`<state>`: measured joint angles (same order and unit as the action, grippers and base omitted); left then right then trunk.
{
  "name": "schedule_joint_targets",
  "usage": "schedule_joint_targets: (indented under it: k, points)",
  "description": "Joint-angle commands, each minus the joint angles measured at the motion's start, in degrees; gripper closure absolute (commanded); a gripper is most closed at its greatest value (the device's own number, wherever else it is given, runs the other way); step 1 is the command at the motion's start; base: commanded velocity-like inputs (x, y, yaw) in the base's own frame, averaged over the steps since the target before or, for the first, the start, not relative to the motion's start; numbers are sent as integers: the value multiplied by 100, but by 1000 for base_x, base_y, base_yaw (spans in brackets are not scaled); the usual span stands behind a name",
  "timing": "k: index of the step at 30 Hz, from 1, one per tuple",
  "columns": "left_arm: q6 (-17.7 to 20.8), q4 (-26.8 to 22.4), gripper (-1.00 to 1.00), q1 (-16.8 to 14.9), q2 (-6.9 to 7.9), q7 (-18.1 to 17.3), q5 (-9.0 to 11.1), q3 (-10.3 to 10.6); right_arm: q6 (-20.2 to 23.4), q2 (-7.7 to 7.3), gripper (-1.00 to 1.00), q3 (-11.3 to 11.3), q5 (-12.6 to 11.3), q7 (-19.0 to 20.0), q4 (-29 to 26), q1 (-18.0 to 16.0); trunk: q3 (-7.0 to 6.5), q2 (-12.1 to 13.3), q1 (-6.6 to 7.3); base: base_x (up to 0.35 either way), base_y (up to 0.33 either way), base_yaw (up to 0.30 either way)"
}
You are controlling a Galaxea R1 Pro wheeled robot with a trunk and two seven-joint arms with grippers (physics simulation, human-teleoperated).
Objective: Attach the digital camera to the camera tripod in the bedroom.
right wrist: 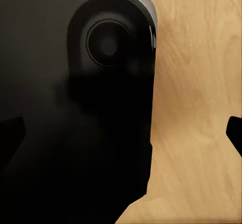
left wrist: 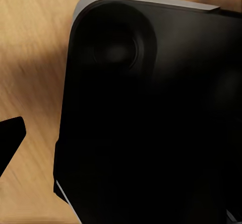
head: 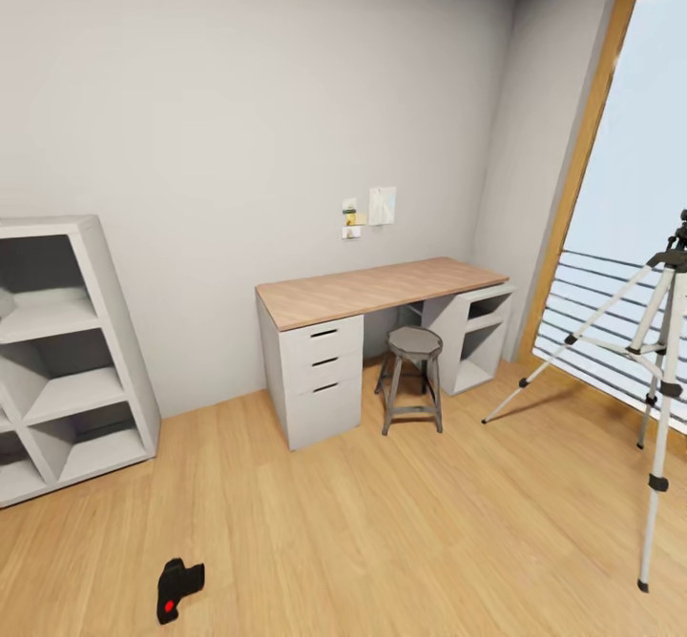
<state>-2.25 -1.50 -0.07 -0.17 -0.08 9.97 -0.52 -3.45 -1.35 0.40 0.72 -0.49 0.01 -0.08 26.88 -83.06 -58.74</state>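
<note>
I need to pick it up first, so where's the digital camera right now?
In the head view the digital camera lies on the wood floor at lower left, in front of the white shelf unit, far from the camera tripod.

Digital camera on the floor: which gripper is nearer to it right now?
Likely left. The digital camera lies left of centre; left gripper and right gripper both hang beside the base, apart from it.
</note>
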Motion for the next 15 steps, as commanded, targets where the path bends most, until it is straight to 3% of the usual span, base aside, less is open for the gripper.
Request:
schedule_joint_targets:
  k: [1, 11, 15]
  points:
    - [-13, 0, -100, 1, -1, -1, 40, -1, -15, -1, -100, 4, 7, -5, 0, -1, 5, -2, 2, -63, 6, 0]
    - [-12, 1, -100, 1, 7, -1, 40, -1, -15, 0, -100, 4, 16, -4, 0, -1, 5, -2, 2, -13, 2, 0]
    - [-12, 1, -100, 0, 8, -1, 40, -4, -14, 2, -100, 4, 16, -6, 1, -1, 5, -2, 2, 0, 148, 0]
